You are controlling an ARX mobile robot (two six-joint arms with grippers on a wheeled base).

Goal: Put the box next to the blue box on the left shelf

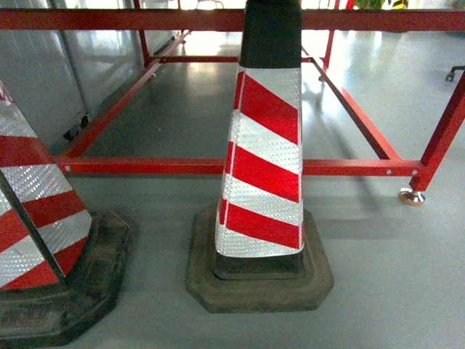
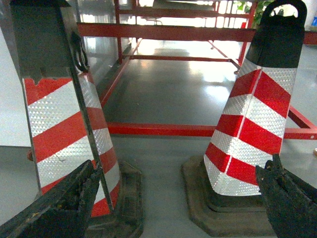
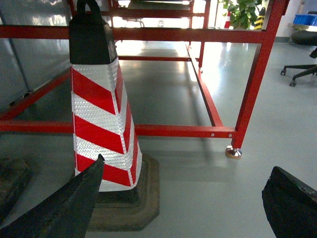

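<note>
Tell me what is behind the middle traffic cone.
Behind the cone runs a red tubular frame, its low rails enclosing bare grey floor. The cone hides part of the front rail and the floor directly behind it. No blue box shows there.

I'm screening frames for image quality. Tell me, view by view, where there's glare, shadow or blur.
Head view: window glare washes the grey floor at the top; the middle cone is sharp and throws a soft shadow rightward. Left wrist view: bright reflection on the floor behind the red frame; the left gripper fingers are dark and soft. Right wrist view: glare beyond the frame; the right gripper fingers are blurred silhouettes.
</note>
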